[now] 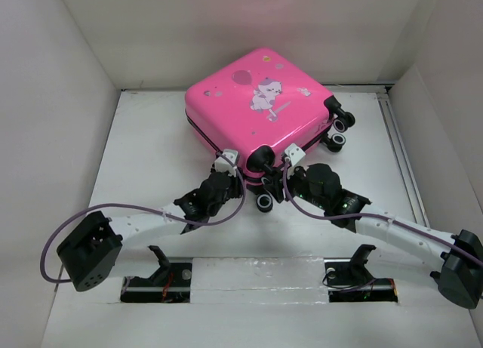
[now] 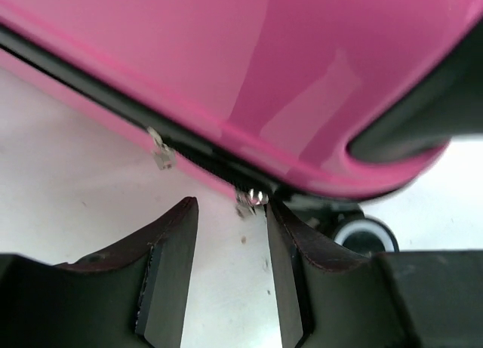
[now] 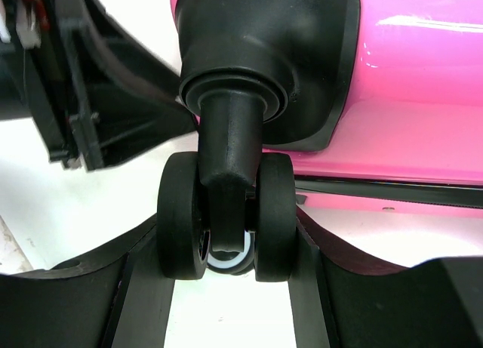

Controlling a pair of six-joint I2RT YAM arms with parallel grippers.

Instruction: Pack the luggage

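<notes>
Table [image 1: 151,152]: luggage [image 1: 256,99] wheel [image 3: 181,220] in right tool [image 3: 225,231]

The hot-pink hard-shell suitcase [image 1: 256,118] bears a white cartoon animal print. Its black plastic wheels [image 1: 266,202] have white centres.

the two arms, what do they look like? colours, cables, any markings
Both the left arm and right arm have white links with black joints. A purple cable loops along each. The fingers are black wedges with dark reddish edges. No markings show.
</notes>
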